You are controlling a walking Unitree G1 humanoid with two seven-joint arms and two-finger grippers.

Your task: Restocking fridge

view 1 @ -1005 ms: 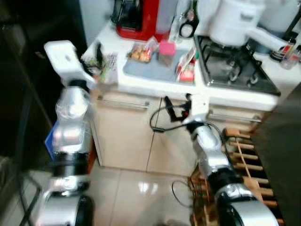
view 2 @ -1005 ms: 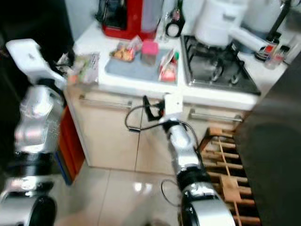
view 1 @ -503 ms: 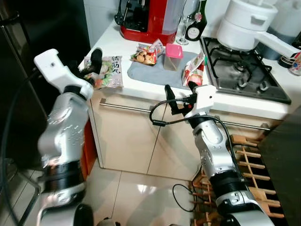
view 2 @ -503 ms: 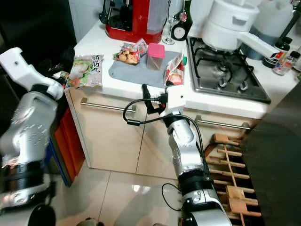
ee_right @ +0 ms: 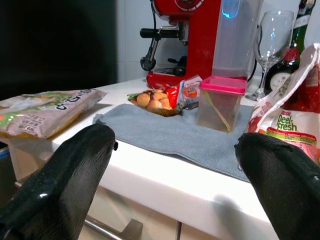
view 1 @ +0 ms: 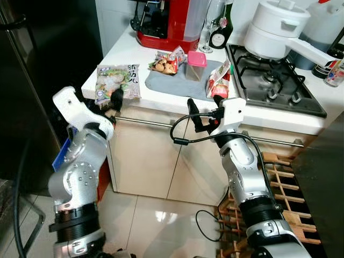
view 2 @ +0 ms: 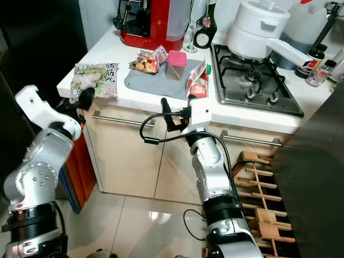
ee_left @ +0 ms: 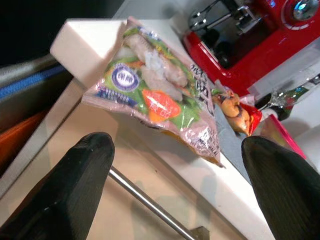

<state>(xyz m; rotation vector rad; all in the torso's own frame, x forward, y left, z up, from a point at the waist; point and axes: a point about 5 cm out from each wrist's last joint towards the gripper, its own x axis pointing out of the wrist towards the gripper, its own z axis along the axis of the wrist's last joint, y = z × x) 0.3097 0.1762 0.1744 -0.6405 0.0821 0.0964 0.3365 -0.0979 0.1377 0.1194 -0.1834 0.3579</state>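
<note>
A green and white frozen food bag (view 1: 117, 80) lies flat at the counter's left corner, also in the left wrist view (ee_left: 160, 95). My left gripper (view 1: 114, 100) hangs open just above the counter edge, in front of that bag and apart from it. On a grey mat (view 1: 174, 81) sit a snack bag (view 1: 166, 60), a pink-lidded tub (view 1: 196, 58) and a red and white packet (view 1: 217, 81). My right gripper (view 1: 204, 109) is open at the counter's front edge, level with the mat, holding nothing. The dark fridge (view 1: 37, 80) stands to the left.
A red coffee machine (view 1: 167, 21) and a wine glass (ee_right: 272, 45) stand at the back. A gas hob (view 1: 274, 80) with a white pot (view 1: 277, 27) is on the right. A wooden rack (view 1: 285, 183) stands on the floor at right, and a cabinet handle bar (view 1: 142, 122) runs under the counter.
My left arm has come down from over the counter corner to just above its edge. The frozen bag now lies alone on the counter. The right arm has barely moved.
</note>
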